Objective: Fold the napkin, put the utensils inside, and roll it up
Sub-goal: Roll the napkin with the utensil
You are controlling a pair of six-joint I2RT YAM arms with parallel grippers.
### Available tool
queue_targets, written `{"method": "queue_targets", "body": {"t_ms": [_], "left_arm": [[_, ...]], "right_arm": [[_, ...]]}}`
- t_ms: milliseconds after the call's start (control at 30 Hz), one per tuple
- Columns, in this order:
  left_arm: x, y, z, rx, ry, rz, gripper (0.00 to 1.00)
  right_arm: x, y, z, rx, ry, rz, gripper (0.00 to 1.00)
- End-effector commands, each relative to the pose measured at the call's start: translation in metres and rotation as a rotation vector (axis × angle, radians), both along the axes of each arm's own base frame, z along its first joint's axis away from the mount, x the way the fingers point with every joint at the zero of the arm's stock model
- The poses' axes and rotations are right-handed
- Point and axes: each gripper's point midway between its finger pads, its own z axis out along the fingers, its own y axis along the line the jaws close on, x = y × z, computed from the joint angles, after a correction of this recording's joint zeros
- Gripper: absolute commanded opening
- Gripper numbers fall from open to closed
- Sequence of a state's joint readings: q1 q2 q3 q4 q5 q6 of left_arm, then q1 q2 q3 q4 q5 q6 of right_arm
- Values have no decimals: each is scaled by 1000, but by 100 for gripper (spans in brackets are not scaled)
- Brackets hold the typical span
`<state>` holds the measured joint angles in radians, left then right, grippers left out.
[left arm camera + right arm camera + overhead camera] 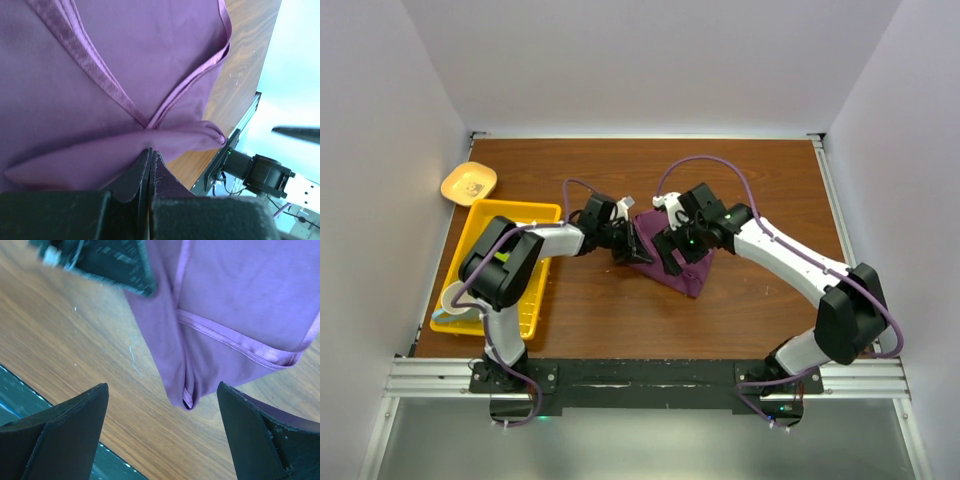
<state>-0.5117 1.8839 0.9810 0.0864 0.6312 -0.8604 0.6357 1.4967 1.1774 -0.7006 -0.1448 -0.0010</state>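
Note:
The plum-purple napkin (pixel 672 262) lies bunched and partly folded in the middle of the wooden table (pixel 760 180). My left gripper (pixel 626 250) is at its left edge, jaws pressed together on a pinched fold of cloth (pixel 150 151). In the left wrist view the napkin (pixel 125 50) spreads out beyond the tips, hems crossing. My right gripper (pixel 675 250) is over the napkin's near part, wide open. Its wrist view has the napkin's (pixel 235 295) hanging corner between the spread fingers (pixel 162 385) without touching them. I cannot make out the utensils in any view.
A yellow basket (pixel 535 212) stands at the left of the table under the left arm. A small yellow plate (pixel 468 182) sits behind it at the far left. The left gripper (pixel 115 270) shows at the top of the right wrist view.

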Motion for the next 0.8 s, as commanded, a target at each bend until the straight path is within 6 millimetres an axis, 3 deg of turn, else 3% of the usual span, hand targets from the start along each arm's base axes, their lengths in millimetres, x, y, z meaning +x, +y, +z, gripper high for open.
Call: {"method": "queue_targets", "body": {"t_ms": [0, 167, 333, 433, 767], "left_arm": [[17, -7, 6, -15, -59, -8, 0], [18, -7, -6, 5, -35, -18, 0], [16, -7, -19, 17, -5, -28, 0], [16, -8, -26, 21, 5, -35, 0], [11, 0, -46, 50, 72, -40, 0]], "right_arm": [[-3, 6, 2, -34, -73, 104, 92], [-9, 25, -7, -16, -116, 250, 89], [-10, 38, -32, -69, -94, 374, 82], [-12, 40, -53, -110, -46, 425, 75], [4, 47, -75, -157, -74, 477, 60]]}}
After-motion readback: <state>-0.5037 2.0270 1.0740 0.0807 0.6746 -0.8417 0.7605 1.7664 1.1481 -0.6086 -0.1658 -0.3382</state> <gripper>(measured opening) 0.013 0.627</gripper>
